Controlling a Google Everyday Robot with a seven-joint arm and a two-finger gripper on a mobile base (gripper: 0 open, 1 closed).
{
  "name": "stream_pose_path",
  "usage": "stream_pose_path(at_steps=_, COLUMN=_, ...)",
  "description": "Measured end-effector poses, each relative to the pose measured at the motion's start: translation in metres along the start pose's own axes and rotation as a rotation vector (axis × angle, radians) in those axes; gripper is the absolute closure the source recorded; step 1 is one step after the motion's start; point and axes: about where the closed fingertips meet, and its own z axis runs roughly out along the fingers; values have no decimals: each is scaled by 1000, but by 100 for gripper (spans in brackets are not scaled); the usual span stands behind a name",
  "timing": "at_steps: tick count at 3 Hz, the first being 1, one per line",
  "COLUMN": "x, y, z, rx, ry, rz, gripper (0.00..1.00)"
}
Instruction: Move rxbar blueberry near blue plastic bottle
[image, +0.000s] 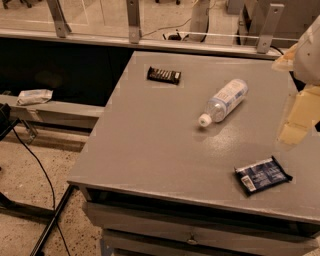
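This looks like a robot lab or a test hall. A plain grey work table (150, 150) stands on a speckled concrete floor (20, 235). Black cables (42, 172) lie on that floor. A glass partition (95, 15) on metal posts (133, 22) closes the back. The robot's pale gripper (295, 132) hangs over the table's right side.

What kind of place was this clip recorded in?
Probably a lab or office test area: a grey table, a glass railing on metal posts behind it, loose black cables on speckled floor. The robot's pale gripper hangs over the table's right edge.
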Motion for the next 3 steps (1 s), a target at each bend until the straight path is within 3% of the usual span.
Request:
stream_pose_path(at_steps=1, x=1, y=2, z=4, rx=2, ry=-11, rz=-6, gripper=0)
stream_pose_path(at_steps=2, x=6, y=16, z=31, rx=-48, ry=-47, rz=-27, gripper=0)
stream_pose_path(at_steps=3, x=16, y=30, z=69, rx=-142, ry=-54, rz=-56, gripper=0)
